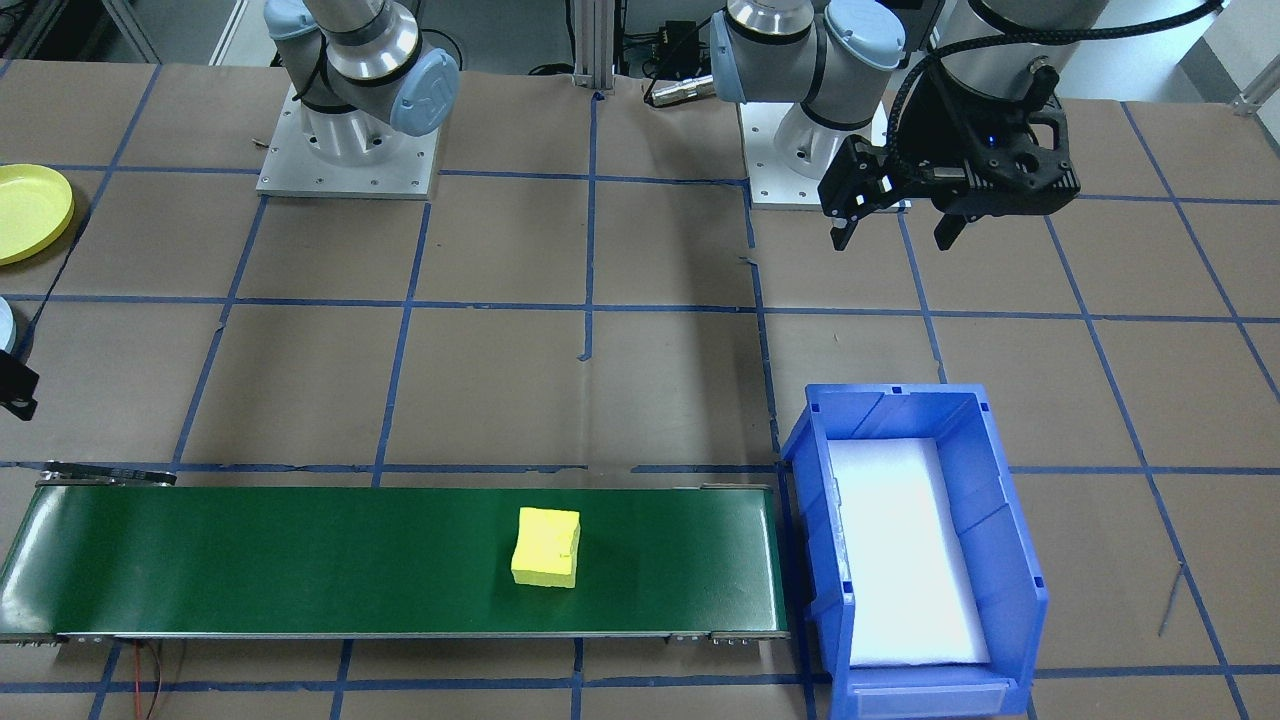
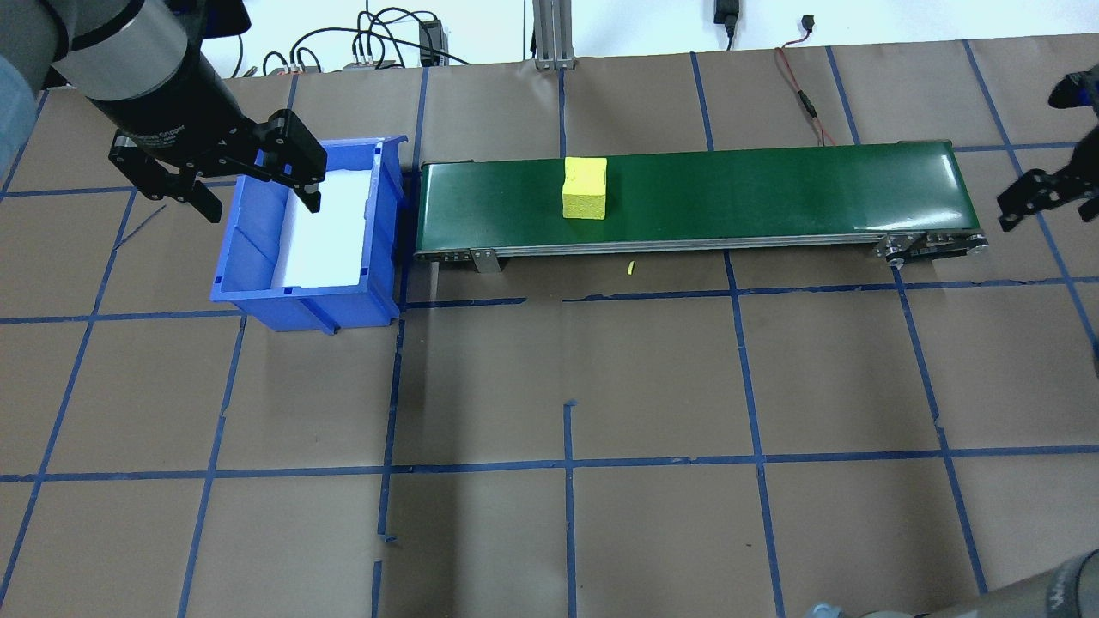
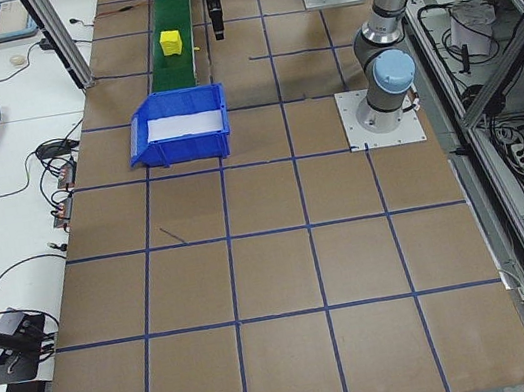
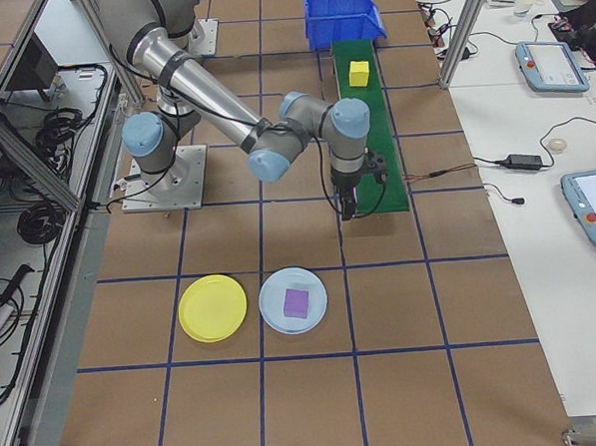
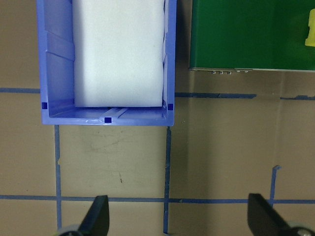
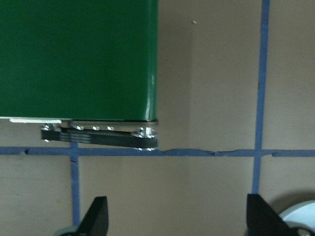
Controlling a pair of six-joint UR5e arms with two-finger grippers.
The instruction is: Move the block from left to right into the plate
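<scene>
A yellow block [image 1: 546, 547] [image 2: 585, 187] lies on the green conveyor belt [image 1: 300, 560] [image 2: 773, 189], a little toward the bin end of its middle. My left gripper [image 1: 892, 235] [image 2: 262, 206] [image 5: 179, 216] hangs open and empty in the air beside the blue bin [image 1: 1000, 500] [image 2: 258, 249], on the robot's side of it. Open too, my right gripper [image 2: 1043, 193] [image 4: 352, 205] [image 6: 177, 216] hovers off the belt's other end. A yellow plate [image 4: 212, 307] [image 1: 30, 210] and a pale blue plate [image 4: 272, 304] holding a purple block [image 4: 296, 302] sit on the robot's right.
White padding lines the floor of the blue bin [image 5: 170, 59], which butts against the belt's left end. The brown table is marked with blue tape lines. Cables and control tablets lie past the table's far edge.
</scene>
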